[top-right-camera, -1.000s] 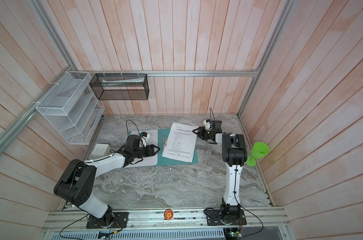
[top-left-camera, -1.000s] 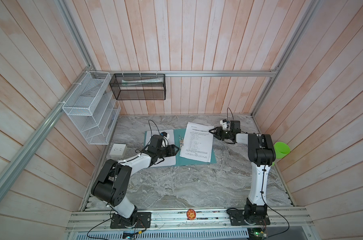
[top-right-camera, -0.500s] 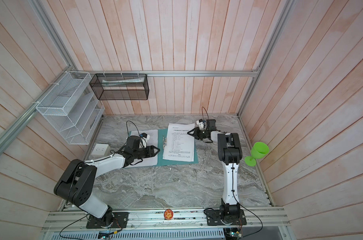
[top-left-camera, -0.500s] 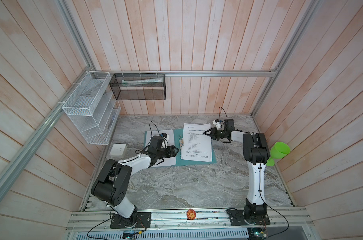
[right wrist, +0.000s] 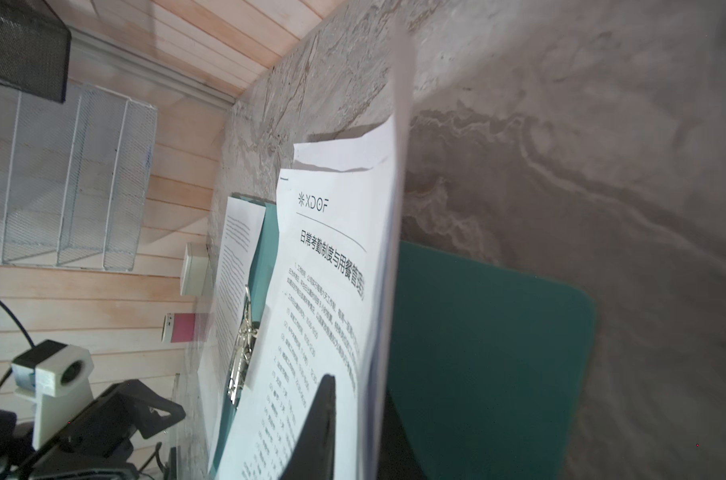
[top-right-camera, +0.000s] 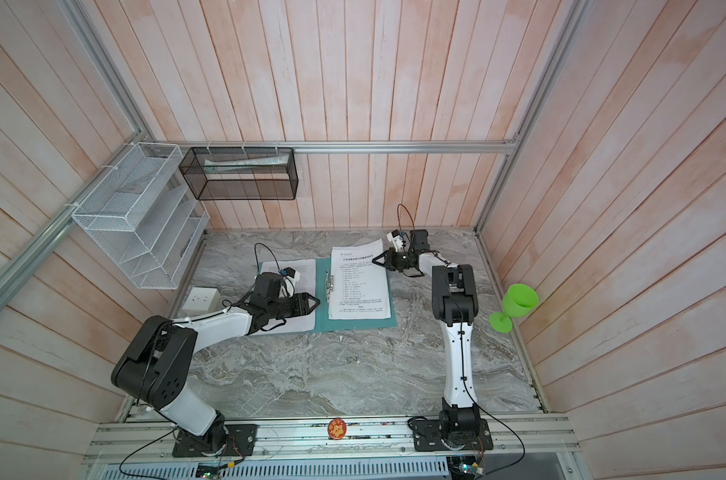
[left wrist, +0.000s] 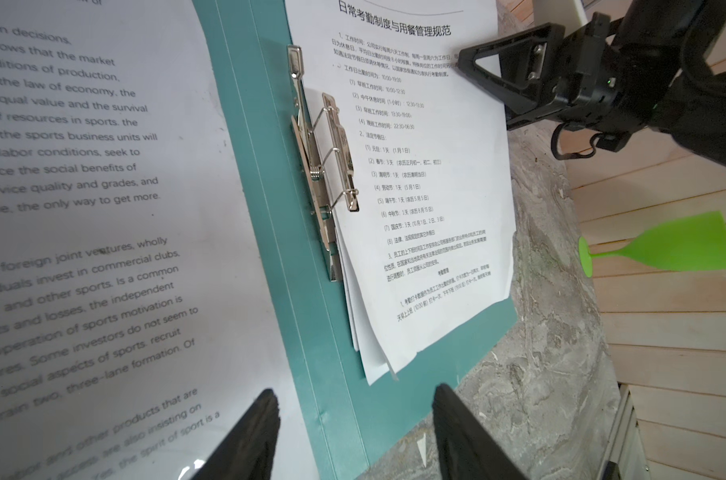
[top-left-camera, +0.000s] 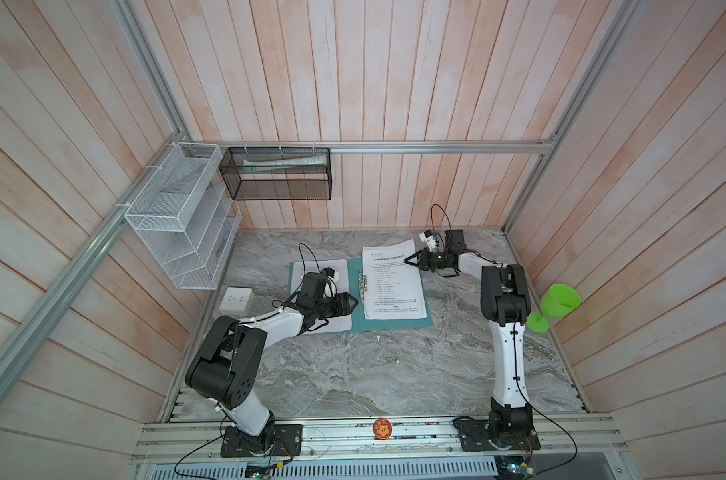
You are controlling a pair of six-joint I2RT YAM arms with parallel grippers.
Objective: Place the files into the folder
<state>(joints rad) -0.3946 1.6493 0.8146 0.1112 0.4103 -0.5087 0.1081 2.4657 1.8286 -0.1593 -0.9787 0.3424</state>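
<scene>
The teal folder lies open on the marble table, its metal clip along the spine. The files, white sheets with dense black print, rest on its right cover. Another printed sheet covers the left one. My right gripper is shut on the files' far right edge, one finger above and one below, and that edge is lifted off the folder. My left gripper hovers open and empty over the near end of the spine.
A green plastic goblet stands by the right wall, close to the right arm. A white socket block sits at the table's left edge. A white wire rack and a black mesh basket hang on the walls.
My right gripper has moved left onto the files' far right edge and closed there. The files have turned from tilted to nearly square on the right cover. The left arm has stayed still.
</scene>
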